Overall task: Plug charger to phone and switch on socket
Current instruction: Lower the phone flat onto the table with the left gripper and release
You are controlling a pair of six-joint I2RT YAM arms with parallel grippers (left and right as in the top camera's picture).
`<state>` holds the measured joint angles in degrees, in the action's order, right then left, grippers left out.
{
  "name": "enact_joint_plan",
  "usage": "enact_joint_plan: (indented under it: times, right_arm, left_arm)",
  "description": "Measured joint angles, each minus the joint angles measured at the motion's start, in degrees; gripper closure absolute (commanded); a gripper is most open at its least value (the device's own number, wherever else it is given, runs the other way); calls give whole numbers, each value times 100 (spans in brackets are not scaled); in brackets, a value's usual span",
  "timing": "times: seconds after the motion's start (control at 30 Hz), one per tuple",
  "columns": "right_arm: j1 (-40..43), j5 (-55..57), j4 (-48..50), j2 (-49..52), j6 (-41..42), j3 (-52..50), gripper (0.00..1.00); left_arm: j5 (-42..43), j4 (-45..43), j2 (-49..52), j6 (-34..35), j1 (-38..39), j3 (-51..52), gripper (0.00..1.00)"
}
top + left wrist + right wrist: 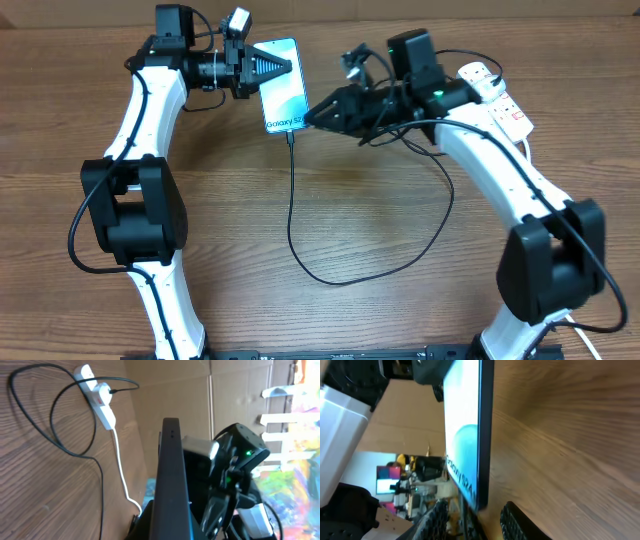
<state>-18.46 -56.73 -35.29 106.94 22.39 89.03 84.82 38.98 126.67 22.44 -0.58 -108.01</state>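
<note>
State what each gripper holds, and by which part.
Left gripper clamps the phone by its long side edge. Right gripper stands open by the charger, holding nothing.

Bright even light; phone (462, 415) screen washed out; near edges blurred.

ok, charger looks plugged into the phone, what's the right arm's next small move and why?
Probably draw the right gripper back off the phone: its jaws stand apart, the charger already meets the phone's lower end, and the socket nearby is untouched.
</note>
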Motion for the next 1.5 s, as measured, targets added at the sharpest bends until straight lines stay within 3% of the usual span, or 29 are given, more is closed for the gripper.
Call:
enact_joint_plan:
  times: [0.13, 0.3, 0.57, 0.77, 0.93, 1.17, 1.4, 1.5]
  right_arm:
    - [345, 831, -1097, -98, -354, 28, 62]
    - [343, 1856, -1665, -98, -507, 28, 60]
    - [343, 2702, -2041, -98, -634, 28, 60]
    - [343, 2914, -2138, -98, -706, 28, 60]
    - [302, 3080, -2186, -98, -741, 28, 55]
    - [131, 3182, -2221, -98, -743, 28, 52]
    - [131, 3213, -2243, -98, -739, 28, 51]
    - [131, 3213, -2243, -98, -743, 28, 51]
  left_arm:
    - [-686, 367, 0, -37, 2, -2, 96]
    - [-1707, 1320, 0, -400, 39, 4, 96]
    - [-3392, 3062, 0, -2262, 260, 11, 96]
    - [-4096, 3324, 0, -3456, 284, 11, 96]
    - [-4339, 3257, 37, -3462, 284, 11, 96]
    - [-4457, 3064, 833, -2962, 284, 11, 96]
    - [-4833, 2918, 927, -2520, 284, 11, 96]
    - [-4959, 2914, 927, -2420, 284, 11, 87]
